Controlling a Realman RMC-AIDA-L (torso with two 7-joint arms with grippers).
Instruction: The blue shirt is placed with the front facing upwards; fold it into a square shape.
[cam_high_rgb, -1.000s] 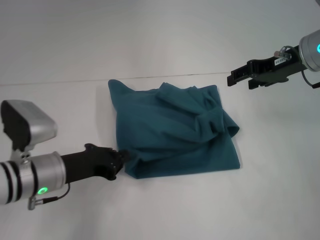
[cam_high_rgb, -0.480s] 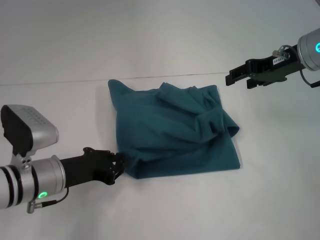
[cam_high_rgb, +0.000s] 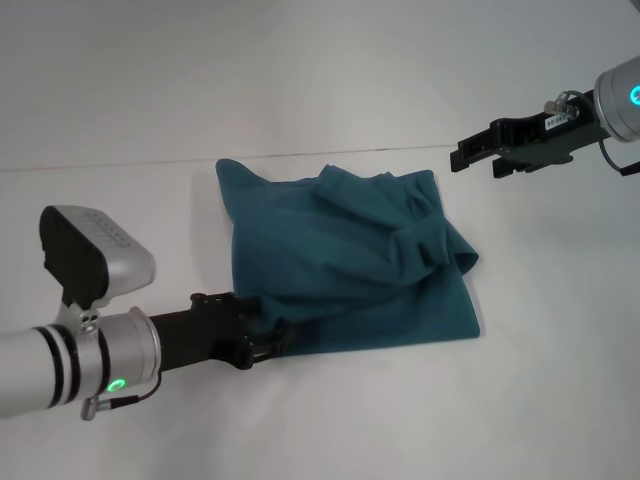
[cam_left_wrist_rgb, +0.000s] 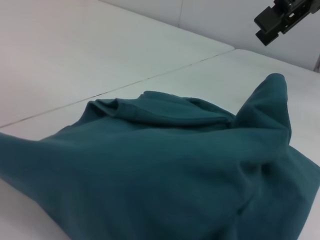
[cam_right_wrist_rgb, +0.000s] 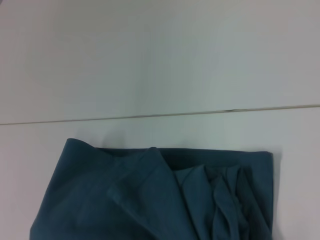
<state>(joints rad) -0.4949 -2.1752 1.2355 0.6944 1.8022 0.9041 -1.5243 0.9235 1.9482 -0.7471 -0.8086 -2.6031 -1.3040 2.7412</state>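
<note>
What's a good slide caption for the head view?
Left gripper at the near-left corner of the bunched blue shirt on the white table; right gripper raised beyond the far-right corner.

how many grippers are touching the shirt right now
1: the left gripper is at the blue shirt's near left corner. The right gripper hangs apart beyond its far right corner.
</note>
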